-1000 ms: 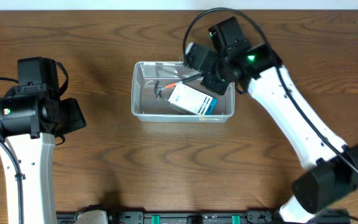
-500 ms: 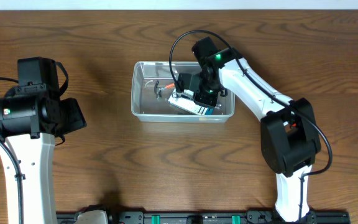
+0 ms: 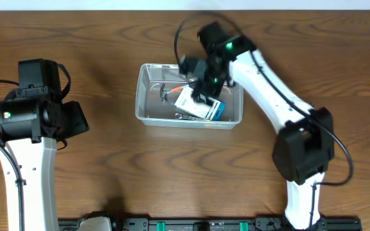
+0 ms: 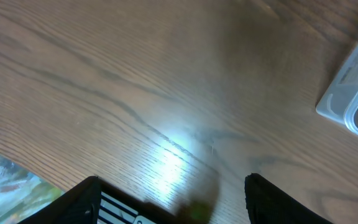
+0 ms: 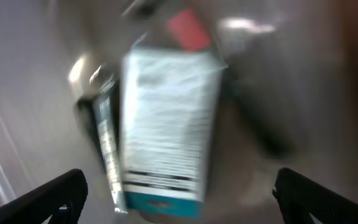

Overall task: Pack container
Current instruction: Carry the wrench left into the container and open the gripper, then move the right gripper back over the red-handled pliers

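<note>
The clear container point(image 3: 139, 96) sits mid-table point(image 3: 108, 38), holding a white-and-blue box point(image 3: 200, 104) and an orange-handled tool point(image 3: 172, 89). The right claw point(image 5: 179, 183) hovers over it, fingers apart. The left claw point(image 4: 173, 198) is apart too, at the left.

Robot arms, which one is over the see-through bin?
The right arm. The right pincer hovers above the white-and-blue box inside the container; the left pincer is over the table.
</note>
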